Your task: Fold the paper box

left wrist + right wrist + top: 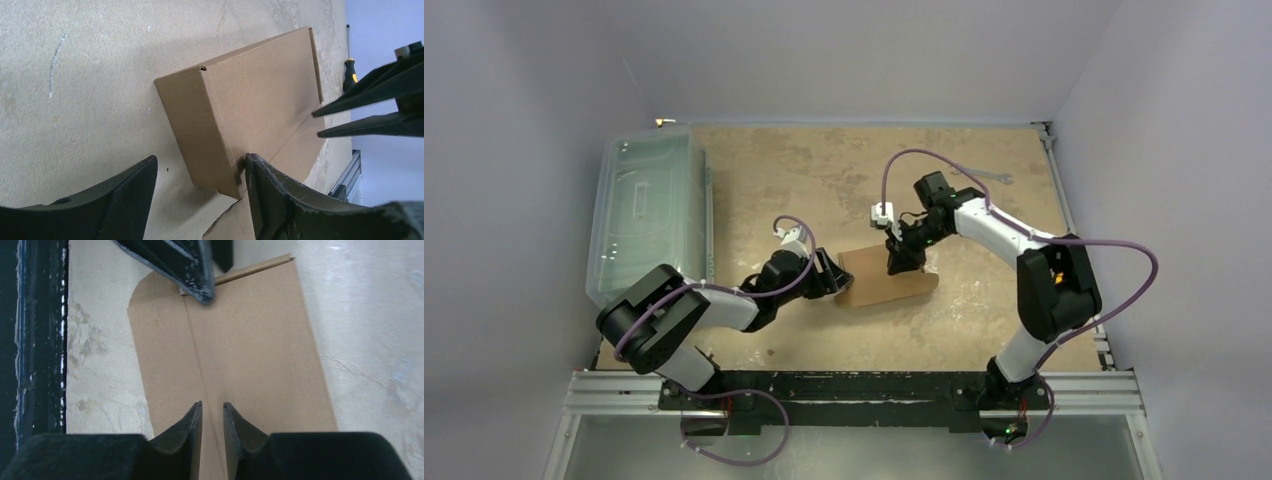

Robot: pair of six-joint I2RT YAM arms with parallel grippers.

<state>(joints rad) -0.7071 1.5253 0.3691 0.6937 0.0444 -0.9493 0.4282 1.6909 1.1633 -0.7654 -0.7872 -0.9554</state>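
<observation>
The paper box (886, 287) lies as a part-folded brown cardboard shape, its lid over the top but its front flap still sticking out, in the middle of the table. My left gripper (835, 276) is at its left end. In the left wrist view the box (255, 100) has its near corner between the wide-apart jaws of my left gripper (200, 172), which is open, and the right finger (272, 195) touches the box's side. My right gripper (898, 263) hovers over the box top. In its own view it (212, 407) shows a narrow gap with nothing in it, above a crease in the box (250, 350).
A large clear plastic bin (649, 205) stands along the left side of the table. A screwdriver (349, 70) lies on the table beyond the box. A small metal tool (989, 177) lies at the back right. A black rail (42, 335) runs along the table's near edge.
</observation>
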